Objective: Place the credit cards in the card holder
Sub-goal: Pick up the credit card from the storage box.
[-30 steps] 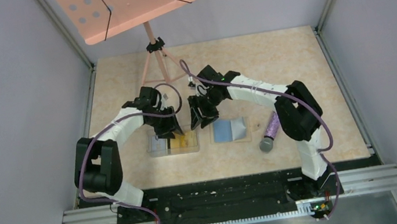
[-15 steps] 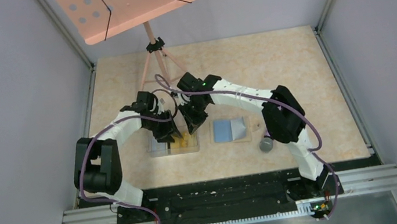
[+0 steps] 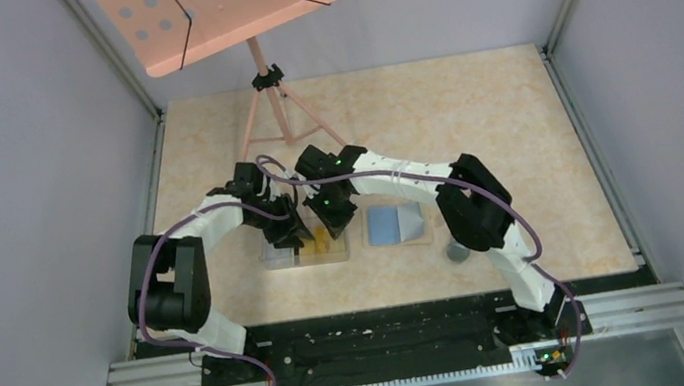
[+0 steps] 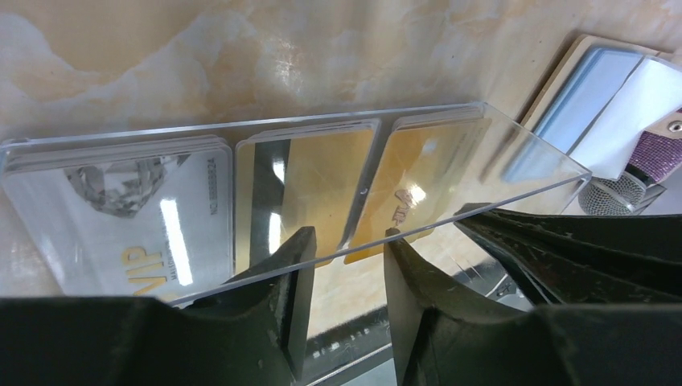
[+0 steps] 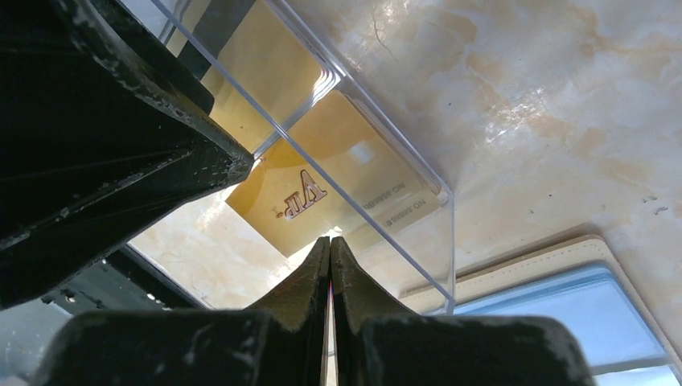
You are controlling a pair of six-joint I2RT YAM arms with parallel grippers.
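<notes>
The right gripper (image 5: 330, 245) is pressed shut beside the orange card (image 5: 346, 173); whether it pinches that card is hidden. The left gripper (image 4: 347, 245) stands parted at the clear box (image 4: 523, 153) rim. White, gold and orange credit cards (image 4: 314, 185) lie flat inside. Beyond, the card holder (image 4: 583, 88) lies open, blue-lined, partly cut off

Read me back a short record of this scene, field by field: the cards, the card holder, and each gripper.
cards: white card, gold card and orange card, side by side in the clear box
card holder: open, blue inside up, beside the box
left gripper: open, fingertips at the box's near wall
right gripper: shut, tips at the orange card's edge; whether it pinches the card is unclear
other: microphone beside the card holder; pink music stand at the far edge
</notes>
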